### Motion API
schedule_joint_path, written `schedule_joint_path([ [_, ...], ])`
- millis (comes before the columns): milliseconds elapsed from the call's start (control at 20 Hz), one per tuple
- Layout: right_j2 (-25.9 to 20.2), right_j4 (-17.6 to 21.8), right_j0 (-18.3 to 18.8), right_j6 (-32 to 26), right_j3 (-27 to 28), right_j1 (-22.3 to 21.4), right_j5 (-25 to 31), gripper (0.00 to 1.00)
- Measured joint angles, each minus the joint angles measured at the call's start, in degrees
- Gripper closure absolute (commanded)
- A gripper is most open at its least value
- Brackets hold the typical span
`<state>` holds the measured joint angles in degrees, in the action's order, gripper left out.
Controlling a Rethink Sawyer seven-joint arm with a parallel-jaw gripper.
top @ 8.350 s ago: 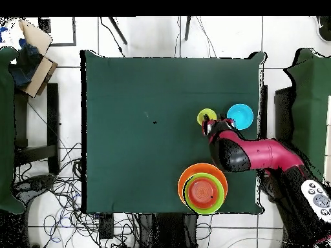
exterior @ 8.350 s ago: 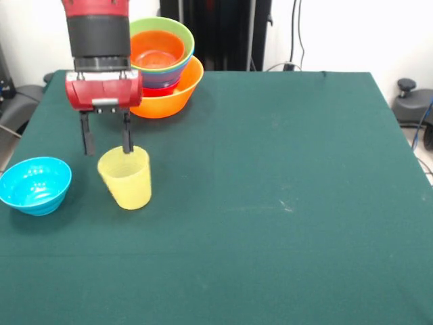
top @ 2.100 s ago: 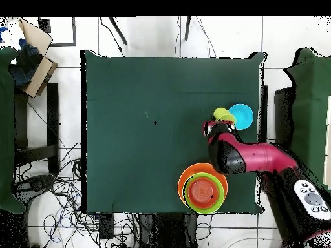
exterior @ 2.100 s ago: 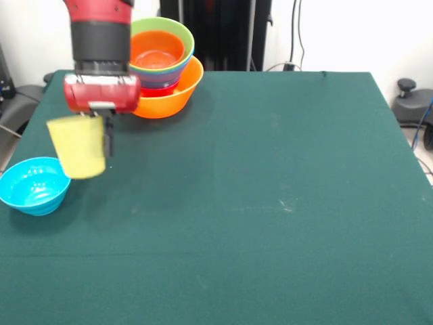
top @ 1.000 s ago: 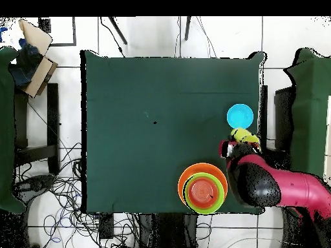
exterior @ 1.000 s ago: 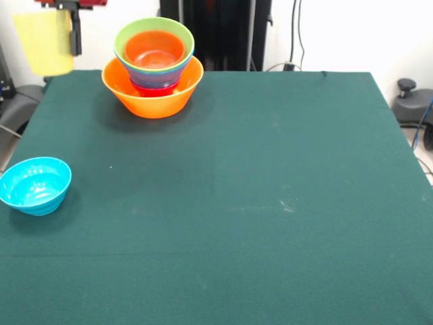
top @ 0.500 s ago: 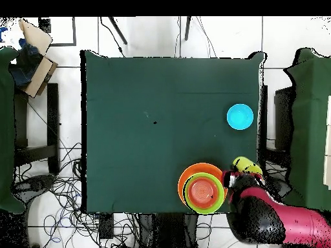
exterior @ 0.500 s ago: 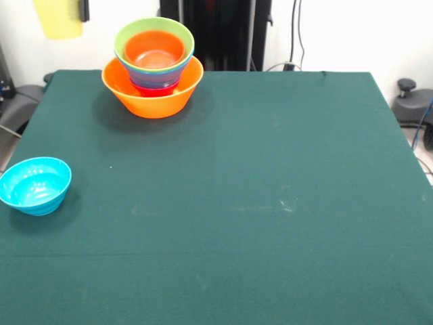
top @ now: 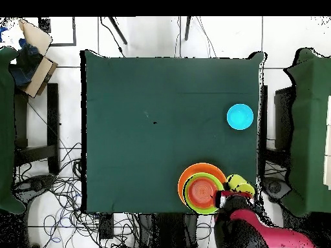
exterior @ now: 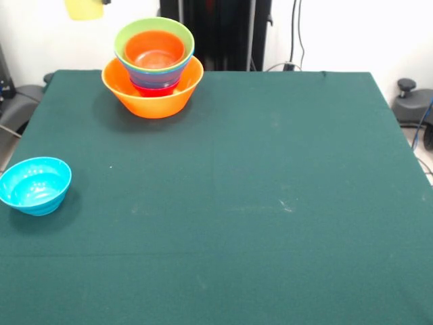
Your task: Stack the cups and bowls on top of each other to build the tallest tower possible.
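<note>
Overhead view shows us the pale-yellow cup (top: pixel 240 184) held up in the air just beside the tower (top: pixel 203 188), at the side of the table's edge, with the red arm (top: pixel 258 229) behind it. The gripper (top: pixel 227 196) is closed on the cup, as we judge from the cup hanging with nothing under it; in the front view only the bottom of the cup (exterior: pixel 84 8) is seen at the top edge, high and to the side of the tower (exterior: pixel 153 64). The cyan bowl (exterior: pixel 34 185) stands alone near another edge of the table (exterior: pixel 270 203), well apart from the rest.

We think several things can go wrong from here. The cup is not yet over the top red-orange bowl (exterior: pixel 156 49), so if it is let go too early it falls to the rim of the large orange bowl (exterior: pixel 153 95) or off the table. The top bowl has a curved inside, so a tilted cup can tip over and roll. If the cup comes down off centre, it can push the nested bowls and shift them
</note>
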<state>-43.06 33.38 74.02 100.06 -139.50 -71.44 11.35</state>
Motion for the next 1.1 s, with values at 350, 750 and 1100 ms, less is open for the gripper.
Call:
schedule_joint_path([
  [350,3.8,2.4,-6.7,0.0,-2.5,-1.3,-3.2,1.0],
  [750,12.5,4.6,-18.2,0.0,-2.7,-0.8,-6.3,1.0],
  [1100,18.8,6.7,-20.5,0.0,-2.6,1.5,-9.3,1.0],
])
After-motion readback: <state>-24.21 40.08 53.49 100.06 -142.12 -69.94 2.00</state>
